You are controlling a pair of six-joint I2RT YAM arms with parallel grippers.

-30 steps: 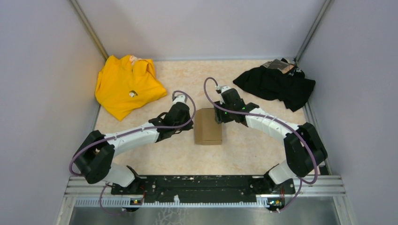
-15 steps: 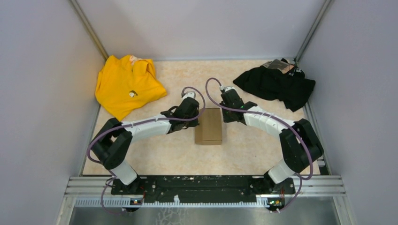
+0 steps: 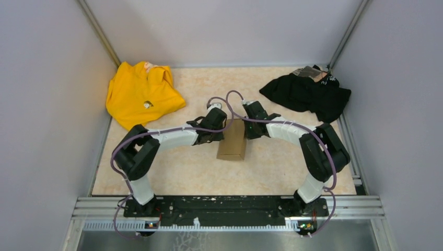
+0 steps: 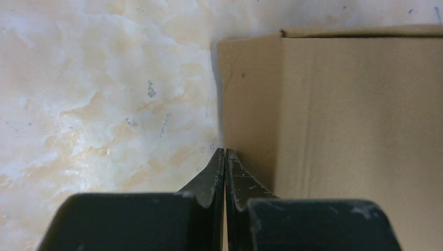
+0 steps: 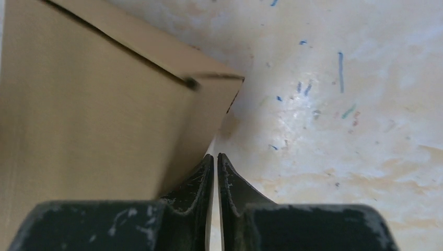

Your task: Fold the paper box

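Two sets of jaws have moved inward since a second ago, both now pinched shut and empty. The paper box (image 3: pixel 232 140) sits between them. A yellow garment (image 3: pixel 140 94) and a black garment (image 3: pixel 308 94) lie well beyond the jaws.

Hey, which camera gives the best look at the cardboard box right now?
Top external view: nearly the whole cardboard box shows there, outline and all. Each wrist view catches only one corner of it up close, with the rest cut off by the frame.
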